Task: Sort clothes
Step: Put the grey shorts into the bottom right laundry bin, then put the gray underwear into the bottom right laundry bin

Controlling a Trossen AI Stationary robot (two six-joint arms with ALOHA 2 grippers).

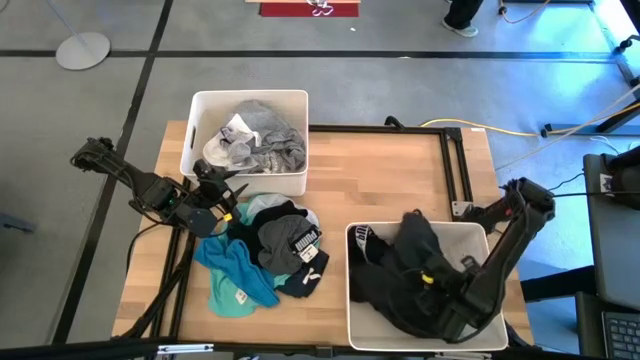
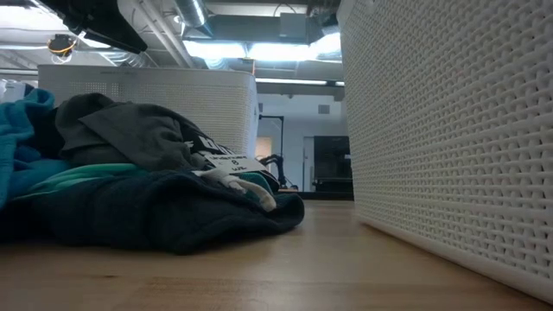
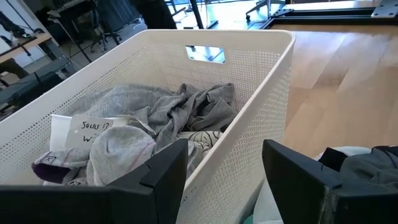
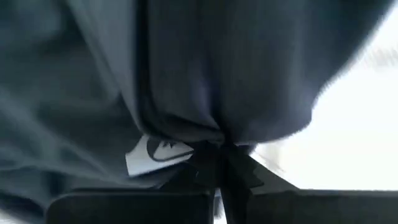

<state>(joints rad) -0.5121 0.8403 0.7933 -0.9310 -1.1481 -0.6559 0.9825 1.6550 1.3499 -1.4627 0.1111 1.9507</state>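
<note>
Right gripper (image 4: 217, 163) pinches a black garment (image 1: 405, 262) over the near-right bin (image 1: 352, 300); release low, inside. Left gripper (image 3: 224, 168) fingers spread.

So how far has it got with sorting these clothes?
Partly there. Light and grey clothes already lie in the far bin, dark clothes in the near bin. In hand: the right end effector is shut on a black garment over the near bin. The left end effector is open and empty by the far bin. Left to do: the mixed pile on the table.
</note>
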